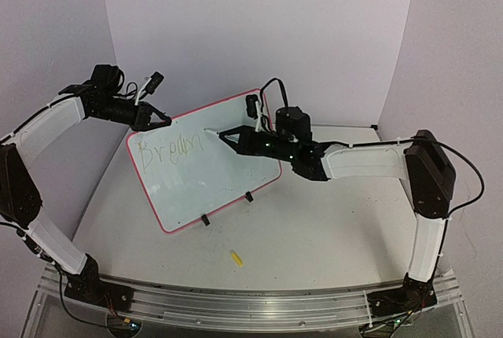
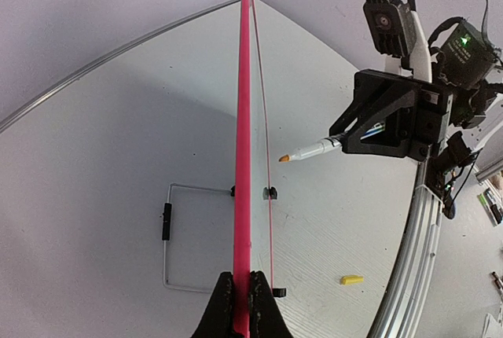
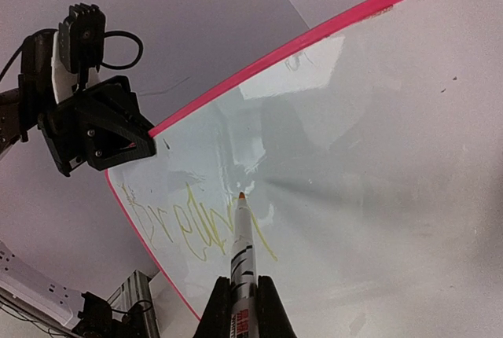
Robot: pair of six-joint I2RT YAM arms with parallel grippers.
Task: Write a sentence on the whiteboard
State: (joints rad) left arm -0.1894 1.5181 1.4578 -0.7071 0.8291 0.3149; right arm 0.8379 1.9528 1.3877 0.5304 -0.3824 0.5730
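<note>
The whiteboard (image 1: pixel 228 177), glossy white with a pink-red border, stands tilted on the table on two black clip feet (image 1: pixel 206 219). Faint yellow-green writing (image 1: pixel 171 152) like "Dream" runs along its upper left. My left gripper (image 1: pixel 161 120) is shut on the board's top left edge; the left wrist view shows the pink edge (image 2: pixel 245 118) pinched between the fingers (image 2: pixel 240 277). My right gripper (image 1: pixel 232 137) is shut on a white marker (image 3: pixel 242 236). Its orange tip sits at the board face (image 3: pixel 377 157), just right of the last letter (image 3: pixel 259 236).
A small yellow cap (image 1: pixel 236 258) lies on the table in front of the board, also visible in the left wrist view (image 2: pixel 352 280). A wire stand (image 2: pixel 167 220) props the board from behind. White walls close in the back and sides; a metal rail (image 1: pixel 251 303) runs along the near edge.
</note>
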